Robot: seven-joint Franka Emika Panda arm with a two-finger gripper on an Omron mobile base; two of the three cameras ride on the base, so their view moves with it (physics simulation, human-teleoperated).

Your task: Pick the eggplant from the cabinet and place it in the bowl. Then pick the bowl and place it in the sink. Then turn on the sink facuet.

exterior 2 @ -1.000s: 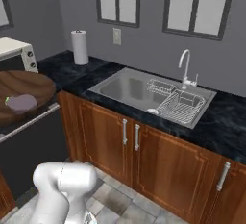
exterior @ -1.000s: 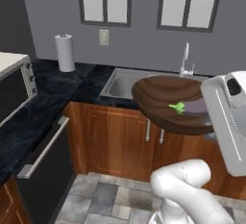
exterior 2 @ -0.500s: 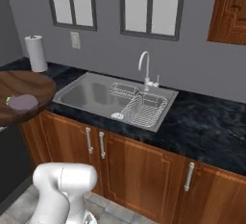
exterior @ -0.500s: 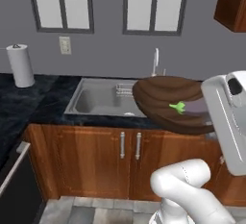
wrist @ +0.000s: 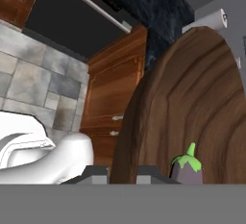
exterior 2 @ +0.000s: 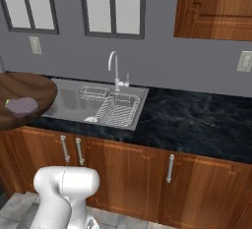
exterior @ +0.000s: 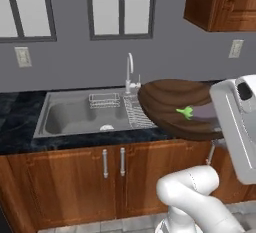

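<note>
Wide shallow dark brown wood-grain bowl (exterior: 172, 108) sits mid-right of the left base view, held up in the air in front of the bench edge, just right of the grey stainless-steel sink (exterior: 82, 114). Small dark purple eggplant with green stem cap (exterior: 200, 112) lies inside it, near its right side, beside the white arm. In the right base view the bowl (exterior 2: 24, 88) is at the left edge with the eggplant (exterior 2: 20, 105) in it, left of the sink (exterior 2: 98, 106).

Hand view: the claw (wrist: 122, 174) sits at bottom centre, its two dark tips either side of the bowl rim (wrist: 144, 122), narrow, clamped on it. Eggplant (wrist: 186, 168) lies just right of the claw, inside the bowl.

Slim silver gooseneck faucet (exterior: 130, 72) stands behind the sink, at upper centre.
</note>
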